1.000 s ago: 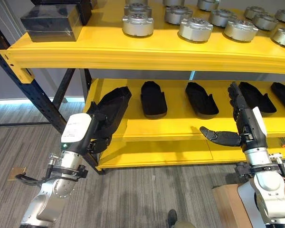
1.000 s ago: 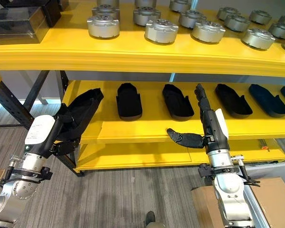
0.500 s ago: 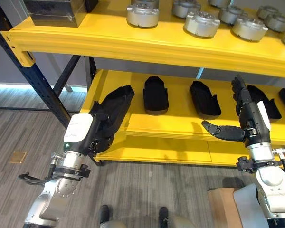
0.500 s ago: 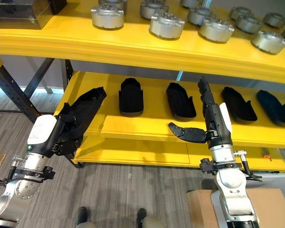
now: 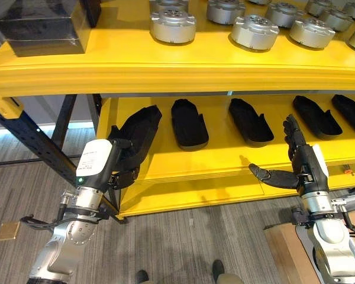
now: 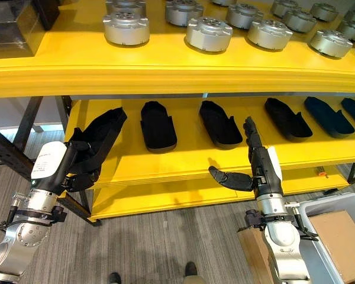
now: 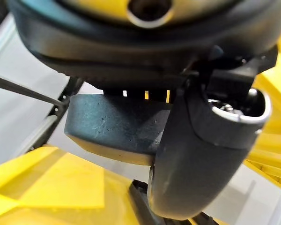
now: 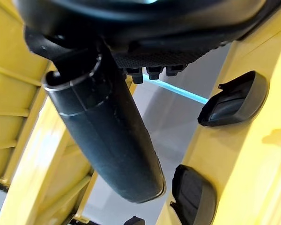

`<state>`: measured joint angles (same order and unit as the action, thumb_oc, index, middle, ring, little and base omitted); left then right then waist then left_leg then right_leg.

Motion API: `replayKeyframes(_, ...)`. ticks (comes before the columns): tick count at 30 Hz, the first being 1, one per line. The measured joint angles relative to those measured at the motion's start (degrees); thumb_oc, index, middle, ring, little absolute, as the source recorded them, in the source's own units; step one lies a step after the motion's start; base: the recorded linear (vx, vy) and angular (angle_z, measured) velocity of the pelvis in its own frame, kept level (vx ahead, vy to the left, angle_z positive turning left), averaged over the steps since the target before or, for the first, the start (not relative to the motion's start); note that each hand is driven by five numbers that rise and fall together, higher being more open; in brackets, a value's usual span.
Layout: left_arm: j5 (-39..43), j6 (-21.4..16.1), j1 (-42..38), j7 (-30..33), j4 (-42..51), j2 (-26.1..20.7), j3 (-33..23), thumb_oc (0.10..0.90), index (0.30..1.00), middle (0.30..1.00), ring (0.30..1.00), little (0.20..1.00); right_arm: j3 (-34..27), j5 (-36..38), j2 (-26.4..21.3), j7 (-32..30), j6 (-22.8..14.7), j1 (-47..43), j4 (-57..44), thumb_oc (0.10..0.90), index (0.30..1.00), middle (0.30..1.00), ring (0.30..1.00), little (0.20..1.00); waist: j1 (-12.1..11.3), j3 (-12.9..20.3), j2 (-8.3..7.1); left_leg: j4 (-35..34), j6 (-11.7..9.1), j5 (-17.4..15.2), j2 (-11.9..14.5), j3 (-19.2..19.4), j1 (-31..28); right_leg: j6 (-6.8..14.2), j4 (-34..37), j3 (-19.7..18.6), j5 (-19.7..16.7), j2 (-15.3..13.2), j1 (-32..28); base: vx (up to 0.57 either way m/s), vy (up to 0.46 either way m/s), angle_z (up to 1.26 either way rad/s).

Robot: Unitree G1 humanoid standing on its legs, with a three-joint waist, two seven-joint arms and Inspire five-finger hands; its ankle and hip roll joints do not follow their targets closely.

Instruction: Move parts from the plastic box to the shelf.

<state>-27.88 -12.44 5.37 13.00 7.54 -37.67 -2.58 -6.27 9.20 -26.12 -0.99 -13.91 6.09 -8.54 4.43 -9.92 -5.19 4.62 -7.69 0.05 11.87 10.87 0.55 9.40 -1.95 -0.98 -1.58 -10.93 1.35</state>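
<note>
- The left hand [image 5: 125, 158] is curled round a black moulded part [image 5: 141, 127], holding it tilted, its upper end leaning in over the left end of the lower shelf [image 5: 225, 160] and its lower end still out past the shelf's front lip.
- In the left wrist view the dark part [image 7: 112, 129] shows just past the thumb [image 7: 196, 159], which bends round it; this part is not yet set down.
- The right hand [image 5: 297, 155] holds nothing: its fingers stand straight up in front of the lower shelf's edge and the thumb [image 5: 272, 176] sticks out sideways, relaxed.
- Past the right hand, the right wrist view shows two black parts [image 8: 234, 101] already lying on the yellow board.
- Along the lower shelf a row of the same black parts [image 5: 189, 122] lies flat, each apart from its neighbour, running from beside the held part to the right end.
- The upper shelf [image 5: 165, 65] carries a number of round silver parts [image 5: 173, 25] and a dark box [image 5: 38, 26] at its left end.
- A grey plastic box [image 6: 310, 236] with a brown carton in it [image 6: 340, 228] sits low on the right, beside the right arm; what else is in it I cannot tell.
- Judgement: the task looks well advanced, with many parts placed; the step in hand is laying the held part flat in the free space at the left end of the row. How many remain in the box cannot be told.
</note>
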Motion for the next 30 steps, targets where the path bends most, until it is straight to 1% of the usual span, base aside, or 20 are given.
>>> replayKeyframes(3, 0.00, 0.01, 0.00, 0.00, 0.00, 0.15, 0.00, 0.400, 0.300, 0.300, 0.300, 0.300, -0.07, 0.00, 0.00, -0.01, 0.73, 0.01, 0.00, 0.900, 1.000, 1.000, 1.000, 1.000, 0.31, 0.01, -0.01, -0.01, 0.05, -0.37, 0.13, 0.60, -0.72, 0.00, 0.03, -0.48, 0.00, 0.14, -0.05, 0.04, 0.052, -0.14)
replayKeyframes(9, -0.02, 0.03, 0.00, 0.09, 0.04, 0.23, -0.06, 0.400, 0.300, 0.300, 0.300, 0.300, -0.13, 0.00, -0.02, -0.01, 0.91, 0.01, 0.00, 0.900, 1.000, 1.000, 1.000, 1.000, 0.31, 0.23, -0.17, -0.02, -0.04, -0.93, 0.25, 1.52, -1.51, 0.04, 0.15, -1.54, -0.32, 0.23, -0.06, 0.03, 0.029, -0.10)
replayKeyframes(13, -0.24, 0.78, 0.01, 0.14, 0.04, 0.23, -0.05, 0.400, 0.300, 0.300, 0.300, 0.300, -0.12, -0.01, -0.02, -0.01, 1.07, 0.01, 0.00, 0.900, 1.000, 1.000, 1.000, 1.000, 0.41, 1.59, -0.73, -0.03, 0.04, -0.98, 0.35, 1.77, -1.49, -0.08, 1.15, -1.64, -0.97, 0.24, -0.24, 0.01, 0.012, -0.03)
replayKeyframes(16, -1.24, 1.35, 0.01, 0.23, -1.13, 0.24, 0.13, 0.400, 0.300, 0.300, 0.300, 0.300, -0.10, -0.26, -0.02, -0.09, 1.08, 0.01, 0.03, 0.900, 1.000, 1.000, 1.000, 1.000, 1.13, 2.98, -0.85, -0.09, -0.12, -0.88, 0.50, 1.78, -1.49, -0.03, 1.76, -1.63, -1.24, 0.24, -0.54, 0.00, 0.000, 0.00)
replayKeyframes(20, -3.34, 2.31, -0.02, 0.48, -5.47, 0.27, 0.91, 0.400, 0.300, 0.300, 0.300, 0.300, -0.04, -1.42, -0.03, -0.32, 1.09, 0.01, 0.34, 0.900, 1.000, 1.000, 1.000, 1.000, 1.74, 4.68, -0.51, -0.14, -0.14, -0.87, 0.62, 1.73, -1.53, -0.04, 1.99, -1.61, -1.29, 0.35, -0.72, 0.00, 0.000, 0.00)
replayKeyframes(24, -4.49, 3.59, -0.09, 0.55, -9.20, 0.28, 1.65, 0.400, 0.300, 0.300, 0.300, 0.300, -0.03, -1.98, -0.04, -0.32, 1.13, 0.01, 0.41, 0.900, 1.000, 1.000, 1.000, 1.000, 1.93, 5.04, -0.27, -0.19, -0.30, -0.78, 0.82, 1.74, -1.61, -0.14, 2.05, -1.56, -1.40, 0.53, -0.78, 0.00, 0.000, 0.00)
replayKeyframes(30, -6.39, 5.24, -2.41, 1.65, -15.81, 0.28, 4.68, 0.400, 0.300, 0.300, 0.300, 0.300, 0.04, -1.95, -0.05, -0.25, 1.22, -0.05, 2.09, 0.900, 1.000, 1.000, 1.000, 1.000, 2.28, 5.79, -0.07, -0.52, -0.63, -0.51, 0.96, 1.57, -1.65, -0.18, 2.09, -1.50, -1.46, 0.59, -0.81, 0.00, 0.000, 0.00)
